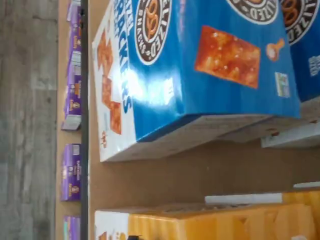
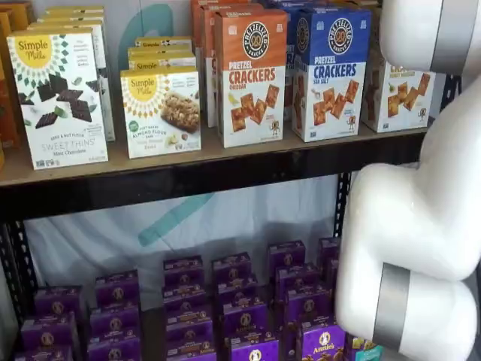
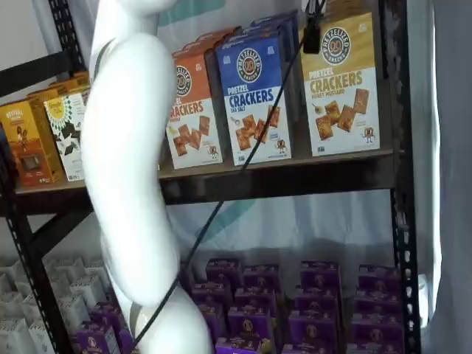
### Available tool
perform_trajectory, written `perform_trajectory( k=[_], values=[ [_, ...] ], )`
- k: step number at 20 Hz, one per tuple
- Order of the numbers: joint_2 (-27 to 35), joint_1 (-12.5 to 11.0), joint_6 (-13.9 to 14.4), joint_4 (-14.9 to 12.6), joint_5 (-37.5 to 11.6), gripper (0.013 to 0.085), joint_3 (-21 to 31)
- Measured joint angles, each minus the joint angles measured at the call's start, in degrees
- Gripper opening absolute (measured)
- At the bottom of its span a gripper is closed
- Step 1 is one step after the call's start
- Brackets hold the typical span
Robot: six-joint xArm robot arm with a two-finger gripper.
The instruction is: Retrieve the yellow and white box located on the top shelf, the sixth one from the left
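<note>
White and smooth, the rounded arm (image 3: pixel 129 147) fills the foreground in both shelf views, with a thin black cable slung from it up to the claw (image 3: pixel 313 31). Of the claw only a small black part shows, hanging from above; its fingers cannot be made out singly, yet they stand spread to their widest and hold nothing. Directly behind the claw stands the yellow and white box (image 3: pixel 341 81), upright on the top shelf (image 3: pixel 295 181), a tan wooden board with a black metal front rail. This tall cardboard box has a yellow upper part and a white lower part with pictured square brown crackers. Just beside it, to one side of the claw, stands a glossy blue box (image 3: pixel 254 96) of the same shape, and beyond that an orange box (image 3: pixel 193 110). Well below the claw, small purple boxes (image 3: pixel 310 310) crowd the lower shelf in rows.
</note>
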Motion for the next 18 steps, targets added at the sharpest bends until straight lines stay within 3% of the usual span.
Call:
perform_trajectory(
  k=[8,13,18],
  values=[
    [0.98,1.57,0.85,-3.81,3.33,0.0850,-3.09],
    [1.67,3.58,0.87,-9.13,4.91,0.0850,-5.04],
    [1.70,4.08,0.63,-10.75,4.41,0.0850,-5.20]
  ],
)
